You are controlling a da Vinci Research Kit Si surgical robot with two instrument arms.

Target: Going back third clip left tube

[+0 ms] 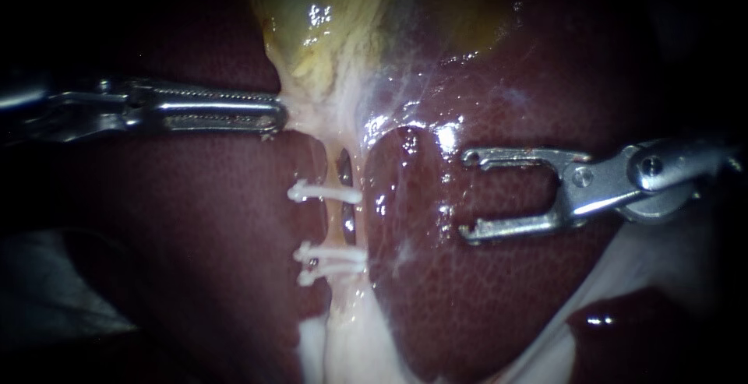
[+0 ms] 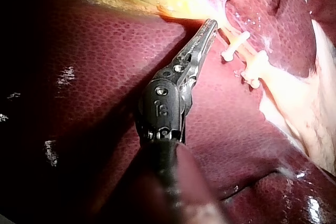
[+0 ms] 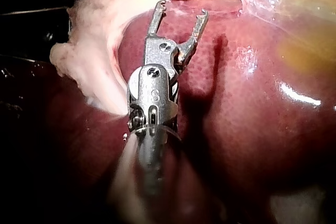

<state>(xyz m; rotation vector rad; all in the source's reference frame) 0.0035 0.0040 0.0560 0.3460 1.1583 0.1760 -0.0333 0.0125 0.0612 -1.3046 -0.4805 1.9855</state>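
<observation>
Right instrument [image 1: 467, 195] faces clips [image 1: 327, 194] across liver bulge [image 1: 436, 298].

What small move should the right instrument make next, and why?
Probably ease the right instrument back along its shaft, away from the tube. Its jaws stand open and empty over the liver, clear of the white clips already on the tube. The left instrument grips pale tissue above them.

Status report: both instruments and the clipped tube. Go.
Left instrument shut on pale tissue below the gallbladder. Right instrument open, empty, off the tube. White clips sit across it. Nothing in the way.
</observation>
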